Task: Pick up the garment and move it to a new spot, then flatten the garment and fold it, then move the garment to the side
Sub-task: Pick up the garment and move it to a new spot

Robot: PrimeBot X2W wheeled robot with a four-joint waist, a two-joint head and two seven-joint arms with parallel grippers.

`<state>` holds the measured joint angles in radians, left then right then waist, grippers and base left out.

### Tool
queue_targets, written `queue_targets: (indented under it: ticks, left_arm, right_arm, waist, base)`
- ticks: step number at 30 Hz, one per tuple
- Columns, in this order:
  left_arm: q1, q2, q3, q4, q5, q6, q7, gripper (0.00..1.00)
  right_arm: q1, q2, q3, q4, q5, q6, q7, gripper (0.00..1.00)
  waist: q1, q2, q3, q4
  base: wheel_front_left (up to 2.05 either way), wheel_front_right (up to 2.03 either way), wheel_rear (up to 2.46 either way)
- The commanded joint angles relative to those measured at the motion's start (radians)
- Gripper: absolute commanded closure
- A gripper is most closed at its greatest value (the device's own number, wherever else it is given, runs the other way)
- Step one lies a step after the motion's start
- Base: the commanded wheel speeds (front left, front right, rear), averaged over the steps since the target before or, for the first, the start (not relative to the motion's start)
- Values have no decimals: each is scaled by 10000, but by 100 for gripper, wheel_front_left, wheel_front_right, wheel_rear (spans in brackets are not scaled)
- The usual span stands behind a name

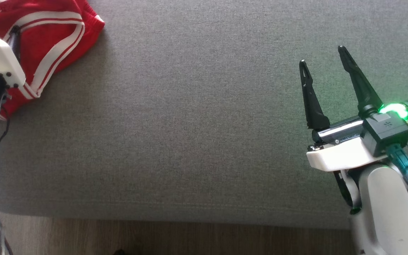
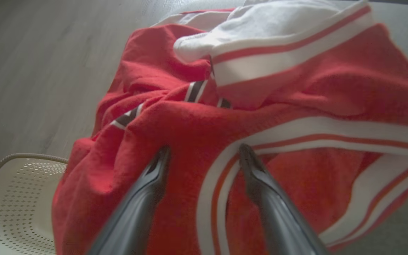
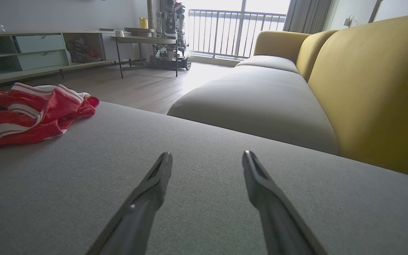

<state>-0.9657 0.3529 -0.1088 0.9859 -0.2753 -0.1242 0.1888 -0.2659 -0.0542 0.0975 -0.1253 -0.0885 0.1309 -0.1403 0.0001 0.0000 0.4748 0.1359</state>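
Left gripper (image 2: 204, 148) stood open just over the crumpled red garment (image 2: 296, 88); right gripper (image 1: 322, 56) hung open and empty above the bare grey sofa cushion (image 1: 190, 124).

The garment lay bunched directly under and ahead of the left gripper's tips, well away to the right gripper's left. A white-striped band ran between the left fingers, so closing there would probably have pinched only the top fold, or several layers at once, leaving a lopsided lift. The heap sat near the cushion's edge with a white perforated basket (image 2: 20, 198) below, so a weak pinch could have let it slide off. Whether the tips touched cloth could not be told; the head view cut the garment off, and its type stayed unclear.
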Motion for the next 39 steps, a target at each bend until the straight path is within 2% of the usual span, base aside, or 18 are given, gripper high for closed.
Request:
queue_targets:
  ticks: [1, 2, 3, 4, 14, 25, 32, 39]
  left_arm:
    - [-436, 685, 225, -49, -48, -19, -41, 0]
    - [-504, 682, 224, 86, -84, -22, -75, 57]
    - [-504, 682, 224, 86, -84, -22, -75, 57]
    - [-565, 679, 225, 204, -119, -24, -142, 100]
    - [-709, 814, -58, 882, -227, -52, -1229, 100]
    - [-929, 878, 529, -14, -935, -13, -3502, 100]
    - [-909, 256, 628, -1737, -1246, 41, -4226, 100]
    - [-757, -946, 273, -4009, -1626, 107, -3901, 100]
  right_arm:
    - [-230, 40, 259, -407, -101, -2, 11, 0]
    - [-236, 40, 262, -404, -103, -2, 8, 0]
    - [-236, 40, 262, -404, -103, -2, 8, 0]
    - [-240, 40, 263, -393, -102, -2, 1, 0]
    - [-177, 40, 262, 4, 105, -2, -178, 0]
    - [158, 40, 135, 526, 528, -2, -534, 0]
    - [243, 40, 187, 913, 937, -2, -817, 0]
    - [193, 40, 4, 1175, 1167, -2, -1010, 0]
  waist:
    - [-1, 0, 38, -24]
    - [-1, 0, 48, -30]
    - [-1, 0, 48, -30]
    - [-1, 0, 46, -35]
    - [-1, 0, -617, 73]
    - [-1, 0, -1908, 236]
    - [-1, 0, -2533, -23]
    - [-1, 0, -2912, -724]
  base:
    - [0, 0, 0]
    - [0, 0, 0]
    - [0, 0, 0]
    - [0, 0, 0]
    - [0, 0, 0]
    - [0, 0, 0]
    - [0, 0, 0]
    - [0, 0, 0]
